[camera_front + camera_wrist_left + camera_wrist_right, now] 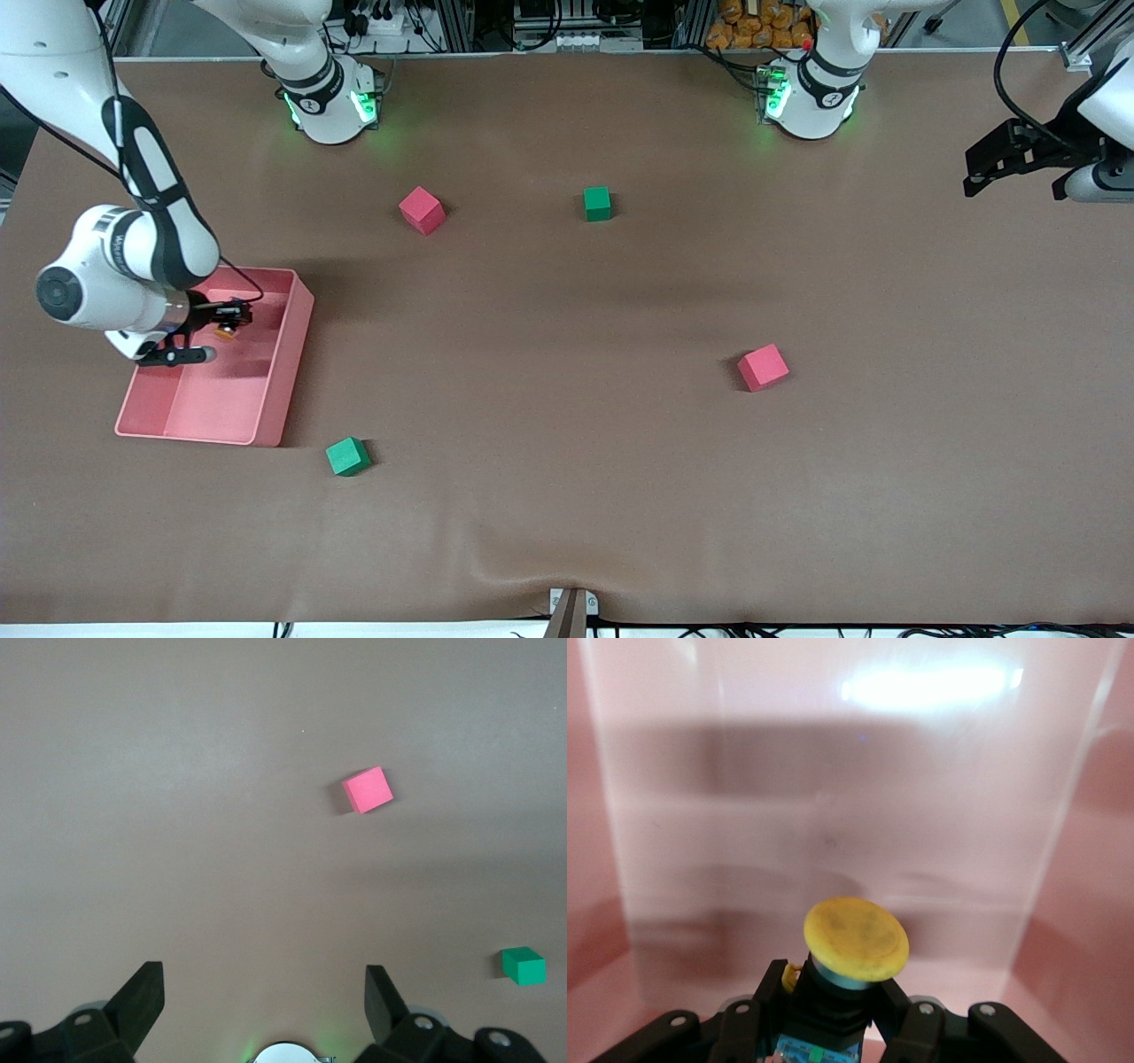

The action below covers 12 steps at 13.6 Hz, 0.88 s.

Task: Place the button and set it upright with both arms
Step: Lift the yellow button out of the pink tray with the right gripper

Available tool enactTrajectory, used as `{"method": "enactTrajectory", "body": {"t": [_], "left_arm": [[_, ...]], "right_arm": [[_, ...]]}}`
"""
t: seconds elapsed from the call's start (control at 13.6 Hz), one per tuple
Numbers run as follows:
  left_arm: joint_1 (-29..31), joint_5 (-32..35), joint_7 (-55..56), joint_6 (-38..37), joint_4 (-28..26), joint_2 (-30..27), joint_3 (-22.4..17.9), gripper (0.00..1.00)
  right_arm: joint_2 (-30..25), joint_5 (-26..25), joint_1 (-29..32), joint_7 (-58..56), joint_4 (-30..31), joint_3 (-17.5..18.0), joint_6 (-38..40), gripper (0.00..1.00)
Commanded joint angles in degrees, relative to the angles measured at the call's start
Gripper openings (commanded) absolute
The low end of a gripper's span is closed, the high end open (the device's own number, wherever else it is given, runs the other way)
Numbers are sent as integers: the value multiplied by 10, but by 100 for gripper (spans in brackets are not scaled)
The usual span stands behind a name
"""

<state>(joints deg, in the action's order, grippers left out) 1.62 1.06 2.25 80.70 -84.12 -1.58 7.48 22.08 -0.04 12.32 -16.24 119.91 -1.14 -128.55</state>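
A brown mat covers the table point(567, 496). At the frame's left, the right gripper point(229, 321) clamps the button point(856, 939) inside the pink bin point(292, 354). Upper right, the left gripper point(263, 1001) waits, fingers apart.

R claw point(229, 321) clamped tight, arm bent low; L claw point(263, 997) wide apart, arm waiting raised.

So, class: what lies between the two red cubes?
Nothing: bare table between the red cubes in the front view; the green cube sits off that line.
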Motion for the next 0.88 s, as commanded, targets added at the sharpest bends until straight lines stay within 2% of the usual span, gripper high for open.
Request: {"method": "enactTrajectory", "body": {"t": [0.0,0.22,0.51,0.66,0.81], "left_arm": [[6,-5,-11,-11,0,-11,-1,100],[6,-4,-12,-11,0,-11,-2,100],[6,-4,-12,-13,-1,-23,-1,100],[6,-4,-12,-19,-1,-25,2,100],[6,-4,-11,-22,-1,-31,2,100]], "right_arm": [[-37,-5,2,-4,-41,4,52,0],[-42,-5,-8,-5,-93,17,85,0],[-38,-1,-41,-53,-137,59,95,0],[-32,3,-89,-66,-157,68,95,0],[-27,29,-153,-61,-174,67,94,0]]}}
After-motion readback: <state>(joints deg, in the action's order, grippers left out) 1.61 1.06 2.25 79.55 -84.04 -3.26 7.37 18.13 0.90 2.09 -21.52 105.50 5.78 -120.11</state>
